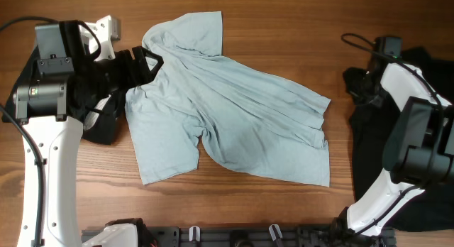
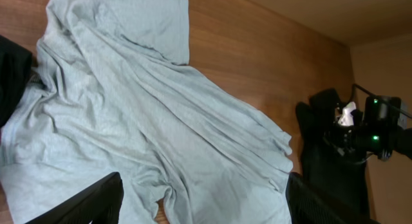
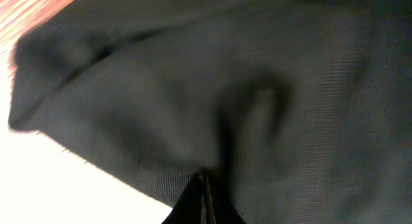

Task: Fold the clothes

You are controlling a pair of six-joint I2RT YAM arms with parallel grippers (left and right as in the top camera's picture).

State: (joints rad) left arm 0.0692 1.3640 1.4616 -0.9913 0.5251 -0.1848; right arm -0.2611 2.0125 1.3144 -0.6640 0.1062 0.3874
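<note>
The pale aqua T-shirt [image 1: 234, 112] lies crumpled but mostly spread on the wooden table, with one sleeve at the top and one at the lower left. My left gripper [image 1: 147, 62] is open at the shirt's upper left edge. In the left wrist view its fingers [image 2: 203, 180] are spread wide above the shirt [image 2: 161, 121] and hold nothing. My right gripper [image 1: 363, 85] is at the far right, on a pile of black garments [image 1: 369, 155]. In the right wrist view its fingers [image 3: 205, 179] are pressed together on black fabric [image 3: 257, 89].
Another black garment [image 1: 106, 130] lies under my left arm at the shirt's left edge, and also shows in the left wrist view [image 2: 13, 69]. A black rail [image 1: 234, 236] runs along the front edge. Bare wood [image 1: 284, 34] shows behind the shirt.
</note>
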